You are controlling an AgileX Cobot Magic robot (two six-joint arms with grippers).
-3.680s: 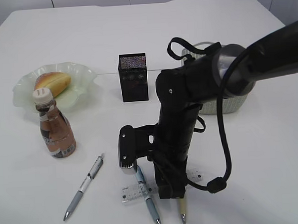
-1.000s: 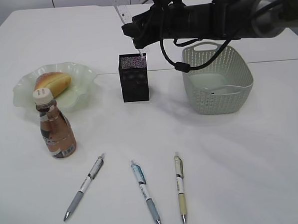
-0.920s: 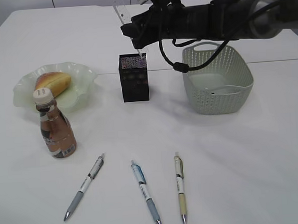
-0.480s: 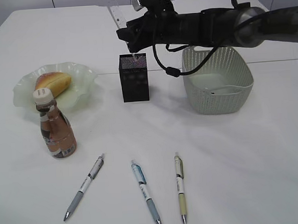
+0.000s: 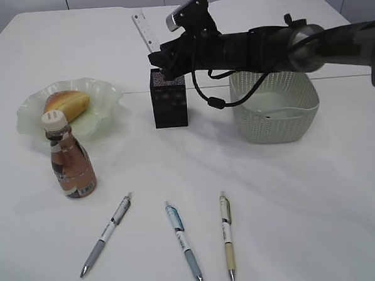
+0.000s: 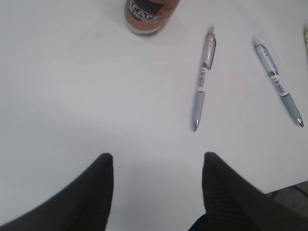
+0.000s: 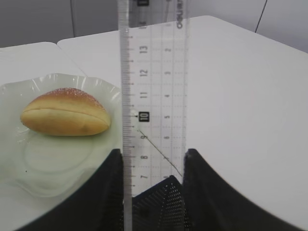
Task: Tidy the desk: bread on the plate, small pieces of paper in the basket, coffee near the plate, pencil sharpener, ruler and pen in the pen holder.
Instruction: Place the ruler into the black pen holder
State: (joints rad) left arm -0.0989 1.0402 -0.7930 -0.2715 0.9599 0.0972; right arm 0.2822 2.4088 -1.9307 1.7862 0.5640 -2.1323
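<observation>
The exterior view takes in the whole table [image 5: 316, 190]: from left, one bread [image 5: 65, 103] on one green ruffled plate [image 5: 106, 93], one coffee bottle [image 5: 67, 158] just in front of the plate, three pens [image 5: 106, 234] lying in a row near the front edge, one black mesh pen holder [image 5: 168, 98], one grey-green basket [image 5: 275, 104]. The left wrist view alone shows the left gripper [image 6: 156, 190], jaws well apart over bare table with nothing between them, two pens and the bottle's base beyond it. The right wrist view shows the right gripper [image 7: 153, 185] clamped on the clear ruler [image 7: 153, 96], which stands upright between its fingers, lower end hidden at the holder's rim.
</observation>
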